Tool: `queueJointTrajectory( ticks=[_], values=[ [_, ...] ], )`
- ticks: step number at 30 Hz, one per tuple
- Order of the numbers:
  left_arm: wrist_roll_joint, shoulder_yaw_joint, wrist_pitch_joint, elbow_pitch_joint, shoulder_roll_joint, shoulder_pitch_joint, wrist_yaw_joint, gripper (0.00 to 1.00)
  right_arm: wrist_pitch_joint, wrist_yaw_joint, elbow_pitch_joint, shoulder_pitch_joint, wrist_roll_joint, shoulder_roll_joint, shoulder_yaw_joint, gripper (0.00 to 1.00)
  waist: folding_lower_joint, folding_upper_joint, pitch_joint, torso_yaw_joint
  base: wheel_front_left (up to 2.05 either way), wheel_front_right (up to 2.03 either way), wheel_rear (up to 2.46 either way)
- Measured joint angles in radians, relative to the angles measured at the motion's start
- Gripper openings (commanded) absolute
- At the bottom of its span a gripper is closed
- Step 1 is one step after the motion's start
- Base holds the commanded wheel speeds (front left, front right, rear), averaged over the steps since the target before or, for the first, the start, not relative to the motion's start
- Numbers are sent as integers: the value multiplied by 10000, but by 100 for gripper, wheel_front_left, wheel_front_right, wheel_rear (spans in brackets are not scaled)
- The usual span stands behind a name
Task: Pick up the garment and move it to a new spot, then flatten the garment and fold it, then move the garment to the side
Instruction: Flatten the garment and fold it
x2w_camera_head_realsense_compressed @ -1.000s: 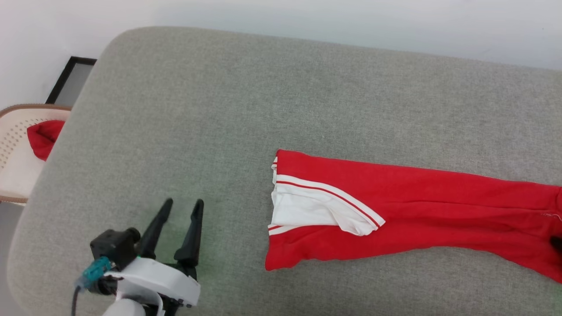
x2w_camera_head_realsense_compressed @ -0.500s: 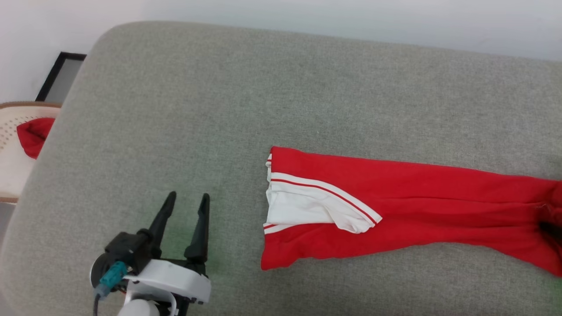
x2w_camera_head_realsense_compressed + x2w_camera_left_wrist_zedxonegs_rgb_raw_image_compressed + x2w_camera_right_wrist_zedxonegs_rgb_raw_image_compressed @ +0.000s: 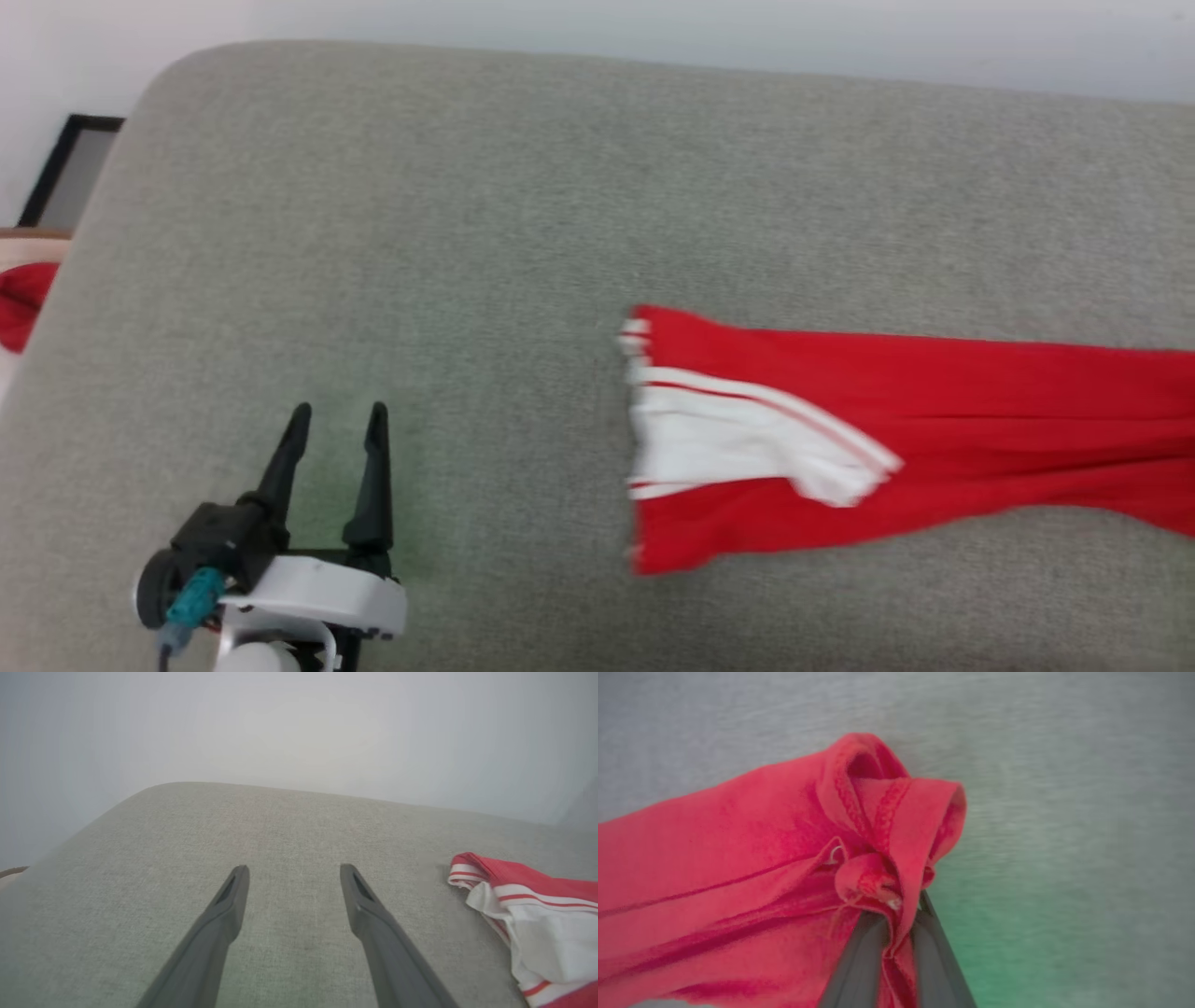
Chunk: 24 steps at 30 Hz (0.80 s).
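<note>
The garment, a bright red T-shirt with a white sleeve panel and striped trim, lies folded into a long band on the grey cushion, running off the right edge of the head view. Its white sleeve end shows at the right of the left wrist view. In the right wrist view my right gripper is shut on a bunched red hem of the garment, cloth pinched between its two fingers. My left gripper stands open over bare cushion at the lower left, well left of the garment, holding nothing.
A pale wall runs behind the cushion. At the far left edge sits a light perforated chair with a small red cloth scrap on it, and a dark-framed panel leans on the floor behind it.
My right gripper has shut on the garment's hem. The garment has slid to the right across the cushion. The head camera has turned, so the chair has slipped toward the left edge.
</note>
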Motion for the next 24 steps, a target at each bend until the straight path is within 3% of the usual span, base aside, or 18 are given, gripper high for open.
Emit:
queueJointTrajectory(
  ticks=[7,12,17,24],
  values=[
    [314,522,0,-424,-236,123,-81,100,-1039,-4,909,175,-890,-1296,-1624,0,0,0,65,-374,0,0,0],
    [464,606,0,-403,-351,198,-128,100,-1032,-6,844,174,-1083,-1106,-1618,0,0,0,-23,-528,0,0,0],
    [485,606,-2,-368,-437,253,-140,100,-840,-6,-688,576,-848,-589,-763,0,0,0,-189,-610,0,0,0],
    [389,685,0,-328,-508,428,-171,100,-69,-8,-4082,1423,-261,155,859,0,0,0,-406,-596,0,0,0]
  ],
)
